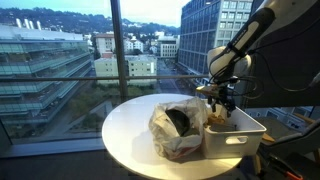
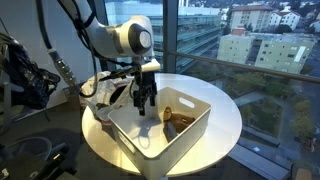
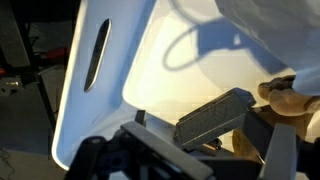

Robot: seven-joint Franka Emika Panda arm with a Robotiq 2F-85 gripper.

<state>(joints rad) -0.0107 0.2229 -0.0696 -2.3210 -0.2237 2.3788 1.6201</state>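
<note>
The pincer [image 2: 146, 105] hangs point-down with its jaws released, gripping nothing, above the mouth of the white bin [image 2: 150, 147] on the round worktop [image 2: 226, 126]. In the wrist view, one finger pad [image 3: 214, 116] stands clear of the bin's pale floor. The brown pieces [image 2: 180, 122] lie at about three o'clock from the pincer, near it but apart, kept together by the bin's walls. In an exterior view, a soft plastic bag [image 1: 176, 131] slumps against the bin at nine o'clock.
</note>
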